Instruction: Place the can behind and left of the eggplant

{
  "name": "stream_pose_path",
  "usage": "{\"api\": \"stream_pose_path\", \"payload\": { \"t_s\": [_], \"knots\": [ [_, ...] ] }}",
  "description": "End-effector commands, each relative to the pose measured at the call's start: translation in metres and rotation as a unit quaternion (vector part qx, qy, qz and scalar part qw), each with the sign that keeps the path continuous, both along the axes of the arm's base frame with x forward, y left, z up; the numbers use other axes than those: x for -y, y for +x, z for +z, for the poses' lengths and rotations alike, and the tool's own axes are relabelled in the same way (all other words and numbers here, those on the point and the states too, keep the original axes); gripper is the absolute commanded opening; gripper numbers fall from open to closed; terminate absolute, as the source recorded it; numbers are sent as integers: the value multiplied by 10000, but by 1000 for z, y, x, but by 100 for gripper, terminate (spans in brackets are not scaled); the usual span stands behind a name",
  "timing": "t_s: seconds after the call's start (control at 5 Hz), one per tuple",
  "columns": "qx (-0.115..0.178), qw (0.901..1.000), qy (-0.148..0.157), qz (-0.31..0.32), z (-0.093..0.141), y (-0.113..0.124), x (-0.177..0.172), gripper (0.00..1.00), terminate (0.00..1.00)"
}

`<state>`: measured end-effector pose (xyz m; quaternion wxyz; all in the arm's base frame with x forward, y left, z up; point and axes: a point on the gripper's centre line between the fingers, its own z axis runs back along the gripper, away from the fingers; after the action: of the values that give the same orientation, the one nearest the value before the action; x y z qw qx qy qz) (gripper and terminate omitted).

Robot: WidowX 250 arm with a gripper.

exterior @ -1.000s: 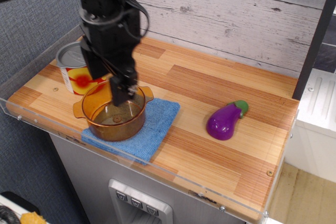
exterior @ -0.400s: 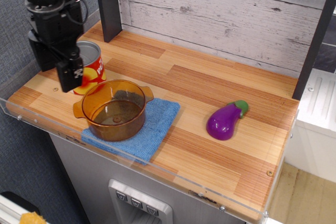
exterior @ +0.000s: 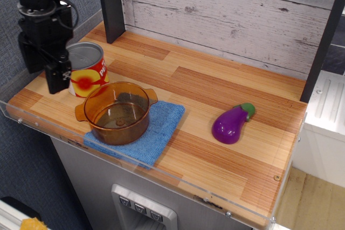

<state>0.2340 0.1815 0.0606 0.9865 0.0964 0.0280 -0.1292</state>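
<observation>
end effector [exterior: 55, 76]: fingertips unclear | can [exterior: 88, 70]: left edge hidden

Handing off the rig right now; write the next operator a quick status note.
Gripper: at the far left edge of the counter, just left of the can, holding nothing; open or shut is unclear from this view.
Can: upright at the left end, behind the amber pot, which sits on the blue cloth.
Eggplant: lying at the right, untouched.
Done: nothing yet; the can is far from its goal.
Left: grasp the can, carry it right, and set it behind and left of the eggplant.
</observation>
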Motion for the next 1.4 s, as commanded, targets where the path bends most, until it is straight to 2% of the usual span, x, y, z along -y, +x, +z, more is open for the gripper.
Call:
{"api": "stream_pose_path", "payload": {
  "t_s": [0.0, 0.2, 0.6, 1.2],
  "knots": [
    [58, 9975, -25, -711, 2, 20, -7, 100, 0],
    [87, 9926, -69, -1213, 2, 29, 1, 100, 0],
    [58, 9846, -148, -1741, 1, 44, 16, 100, 0],
    [214, 9803, -227, -1950, 0, 69, 38, 100, 0]
  ]
}}
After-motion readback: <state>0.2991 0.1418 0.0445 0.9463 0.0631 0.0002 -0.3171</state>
